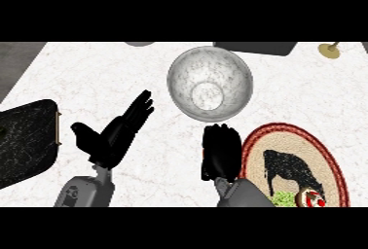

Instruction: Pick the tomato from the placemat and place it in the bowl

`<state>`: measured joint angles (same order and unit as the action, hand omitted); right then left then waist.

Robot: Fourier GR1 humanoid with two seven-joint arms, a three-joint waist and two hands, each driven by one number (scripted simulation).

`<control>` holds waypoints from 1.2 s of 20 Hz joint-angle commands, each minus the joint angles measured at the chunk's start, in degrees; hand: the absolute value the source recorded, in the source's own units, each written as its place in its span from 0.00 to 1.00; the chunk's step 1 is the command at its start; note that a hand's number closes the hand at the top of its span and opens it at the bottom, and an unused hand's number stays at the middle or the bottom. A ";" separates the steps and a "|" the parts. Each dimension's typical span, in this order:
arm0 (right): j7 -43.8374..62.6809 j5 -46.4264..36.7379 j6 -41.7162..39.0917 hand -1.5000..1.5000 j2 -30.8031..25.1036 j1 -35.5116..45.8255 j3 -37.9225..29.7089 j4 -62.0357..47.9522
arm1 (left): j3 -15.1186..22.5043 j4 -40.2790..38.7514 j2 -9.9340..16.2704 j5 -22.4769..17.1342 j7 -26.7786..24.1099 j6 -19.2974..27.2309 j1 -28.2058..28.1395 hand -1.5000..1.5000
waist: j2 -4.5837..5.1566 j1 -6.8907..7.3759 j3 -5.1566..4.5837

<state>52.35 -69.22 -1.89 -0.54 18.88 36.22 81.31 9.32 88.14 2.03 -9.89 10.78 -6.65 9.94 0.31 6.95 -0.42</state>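
Leftmost, a dark speckled tray (25, 141) sits at the counter's edge. Beside it the left hand (119, 131) rests spread, fingers straight. The marbled, glossy bowl (210, 83) stands centre. The right hand (221, 151) is curled, knuckles up, beside the woven oval placemat (327, 160); whether it holds the tomato I cannot tell. So this may be the approach or the carry: next comes either the grasp of the tomato or its release over the bowl.

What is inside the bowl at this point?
The bowl shows only its own marbled inner wall and round base; no tomato lies in it. The right hand, just below its rim, is curled, and whether it holds the tomato I cannot tell.
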 commanded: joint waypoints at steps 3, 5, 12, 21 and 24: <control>16.07 9.66 -6.90 1.00 0.52 11.11 17.24 9.45 | -0.99 -0.72 0.31 -0.41 0.70 0.27 -0.25 0.50 | -0.69 -1.36 0.29; 20.72 11.37 -7.68 1.00 0.52 17.23 18.13 12.08 | -1.46 -1.27 0.40 -0.26 -0.99 0.03 -0.20 0.50 | -0.63 -2.43 0.24; 29.07 13.69 -11.98 1.00 0.49 31.16 15.03 17.68 | -2.03 -2.01 -0.02 0.52 -1.19 1.60 -0.61 0.50 | -1.16 -4.27 0.15; 32.17 18.61 -8.36 1.00 0.47 43.03 9.36 11.78 | -2.10 -1.06 0.62 0.25 -2.88 0.34 -2.80 0.50 | -0.86 -4.48 0.22; 29.04 19.67 -8.94 1.00 0.48 49.52 3.92 5.71 | -3.84 -4.08 0.30 -0.21 -1.19 1.31 2.07 0.50 | -0.45 -5.08 0.20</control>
<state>69.39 -51.24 -9.32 -1.30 61.59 43.42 91.65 6.56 85.92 2.39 -9.82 9.03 -5.70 9.62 -0.46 2.33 -0.22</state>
